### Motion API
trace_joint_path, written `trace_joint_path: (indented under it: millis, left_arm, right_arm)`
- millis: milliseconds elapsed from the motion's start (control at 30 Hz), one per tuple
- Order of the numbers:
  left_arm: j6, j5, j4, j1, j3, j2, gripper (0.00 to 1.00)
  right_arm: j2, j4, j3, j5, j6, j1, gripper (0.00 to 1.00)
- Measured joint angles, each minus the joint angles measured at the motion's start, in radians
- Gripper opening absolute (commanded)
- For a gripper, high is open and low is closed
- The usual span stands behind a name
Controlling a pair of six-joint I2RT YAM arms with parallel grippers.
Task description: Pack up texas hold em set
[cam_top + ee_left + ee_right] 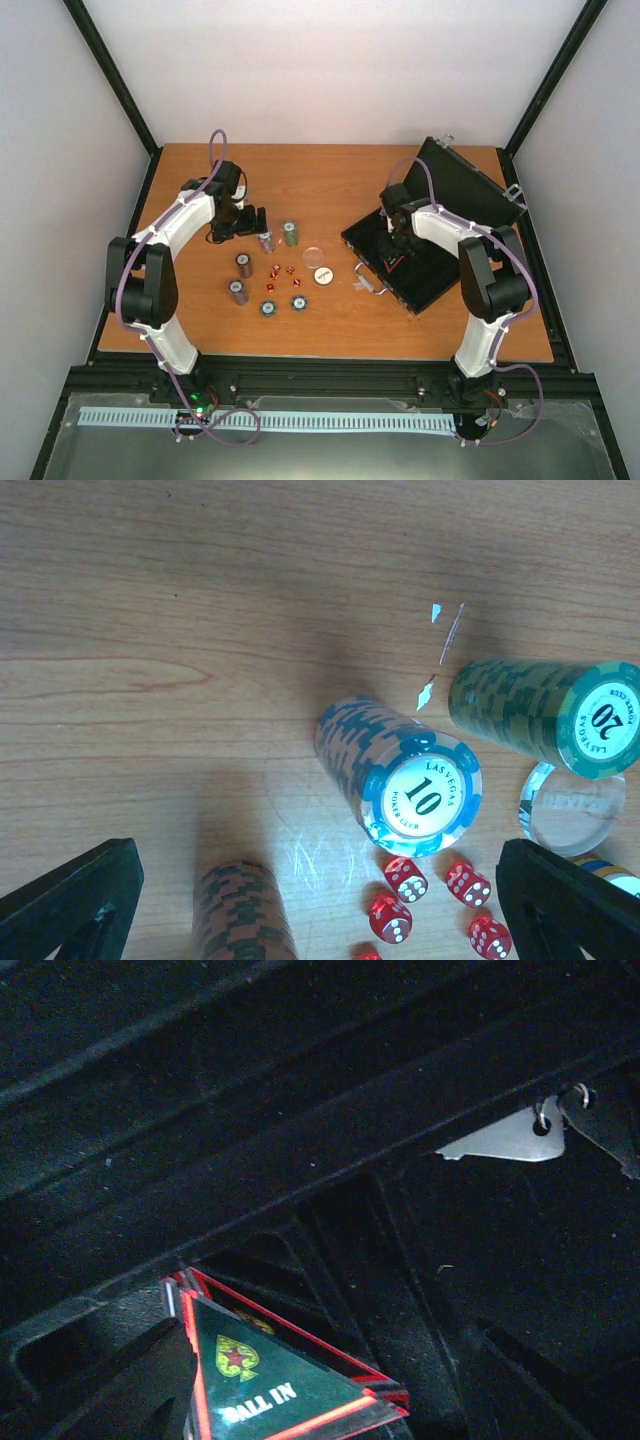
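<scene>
On the bench (pixel 330 170), the open black case (pixel 425 285) lies right, my right gripper (pixel 392 245) inside it. Left wrist: my left gripper (pixel 320 855) gapes wide, empty, before the "10" chip stack (pixel 400 775) and red dice (pixel 405 878). Right wrist: a triangular "ALL IN" plaque (pixel 270 1370) above the case's floor; I cannot tell if I'm gripping it.

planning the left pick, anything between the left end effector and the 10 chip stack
No: red dice and a second brown stack lie near the open left end effector, but farther from it than the 10 chip stack.
</scene>
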Motion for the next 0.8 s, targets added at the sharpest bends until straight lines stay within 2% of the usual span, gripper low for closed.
trace_joint_path:
  millis: [567,800]
  left_arm:
    - [-0.001,0.000,0.000,0.000,0.000,0.023,1.00]
    - [-0.002,0.000,0.000,0.000,0.001,0.030,1.00]
  right_arm:
    - [0.002,-0.029,0.010,0.027,-0.037,0.045,0.74]
    - [0.069,-0.043,0.050,0.066,-0.032,0.051,0.75]
